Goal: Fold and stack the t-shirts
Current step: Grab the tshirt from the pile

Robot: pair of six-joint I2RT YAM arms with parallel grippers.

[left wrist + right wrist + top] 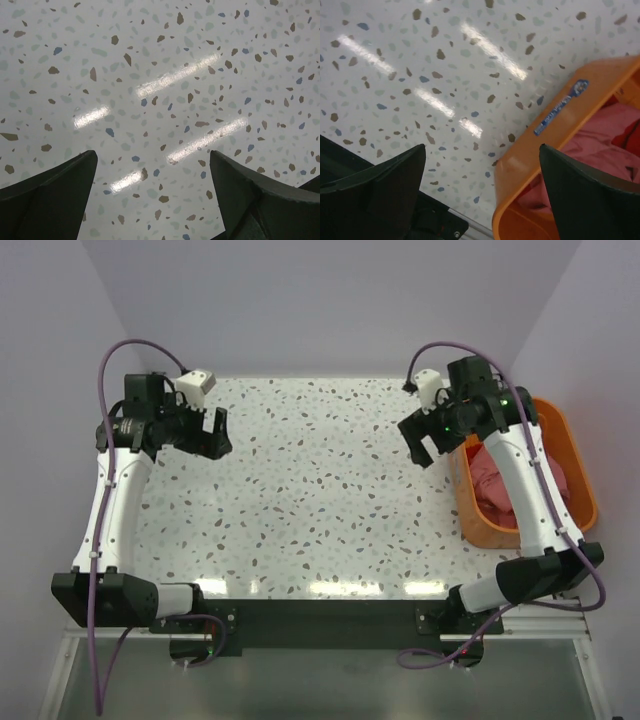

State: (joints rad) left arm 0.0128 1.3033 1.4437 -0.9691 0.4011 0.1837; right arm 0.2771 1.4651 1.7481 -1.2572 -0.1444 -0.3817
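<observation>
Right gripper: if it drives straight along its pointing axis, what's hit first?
Probably the white speckled tabletop, close beside the rim of the rigid orange plastic tub. The open right gripper has its tub-side finger lined up with that rim and might clip it first; depth unclear.

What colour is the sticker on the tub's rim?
The sticker on the tub is blue with pale lettering; right wrist view shows it best.

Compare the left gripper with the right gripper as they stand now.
The left gripper hangs above bare table at the far left; the right gripper hangs beside the orange tub at the right. The left gripper's camera shows only table; the right gripper's camera shows the tub's rim and the t-shirts inside. Both are open and hold nothing.
</observation>
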